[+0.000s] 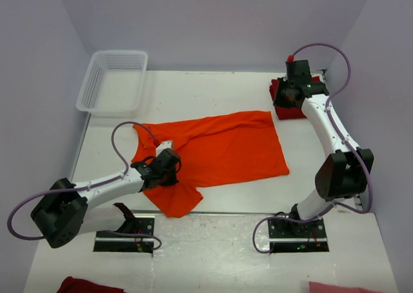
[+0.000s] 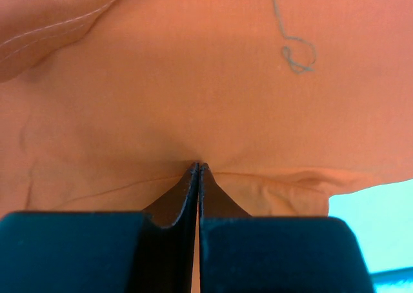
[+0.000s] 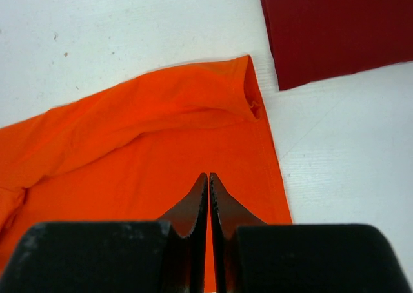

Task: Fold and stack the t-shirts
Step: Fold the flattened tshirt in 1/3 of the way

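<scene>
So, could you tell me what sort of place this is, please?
Most likely a robot lab test cell: a white table boxed in by plain walls, two arms bolted at its near edge, and an orange shirt and basket laid out as practice props.

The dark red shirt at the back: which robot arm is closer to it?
Right. The right arm's fingers hang close by the dark red shirt; the left arm's fingers are well away, pinching the orange shirt near the front.
</scene>
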